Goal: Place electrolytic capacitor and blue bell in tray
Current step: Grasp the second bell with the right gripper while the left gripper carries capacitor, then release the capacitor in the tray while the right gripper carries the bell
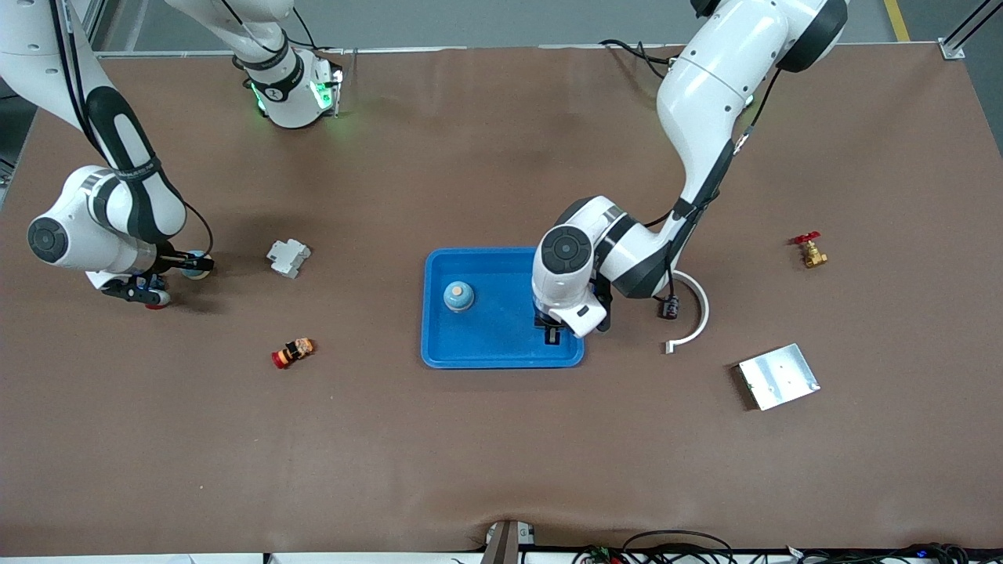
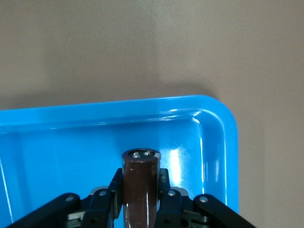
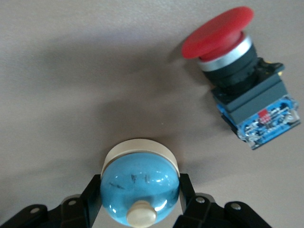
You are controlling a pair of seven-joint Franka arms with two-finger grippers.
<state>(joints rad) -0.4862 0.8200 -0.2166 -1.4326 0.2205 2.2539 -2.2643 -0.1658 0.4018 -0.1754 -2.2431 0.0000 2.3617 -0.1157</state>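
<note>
The left gripper (image 1: 552, 335) is hanging low over the tray (image 1: 439, 362), above the corner at the tray's four o'clock in the front view. Its fingers are clamping the electrolytic capacitor (image 2: 140, 187), a dark brown cylinder held lengthwise between the pads with its metal-topped end pointing out past the fingertips. That placement is putting the part inside the raised rim, so a release looks likely to drop it onto the blue floor and not onto the table.

Toward the right arm's end of the table, well apart from the tray at its nine o'clock, the right gripper (image 1: 182, 265) is sitting down at the table surface. Its fingers are pressing on either side of the blue bell (image 3: 140, 190), whose cream base appears to be resting on the brown surface. A red push button (image 3: 237, 71) is lying just beside it, at about the bell's seven o'clock in the front view, near enough to be nudged during a lift.

A blue domed piece (image 1: 458, 296) is already sitting in the tray's nine o'clock half; whether it is another bell is hard to tell. The left arm's wrist is hiding the capacitor in the front view, and the left wrist view is cutting off its lower end. How far it is hanging above the tray floor cannot be made out.
</note>
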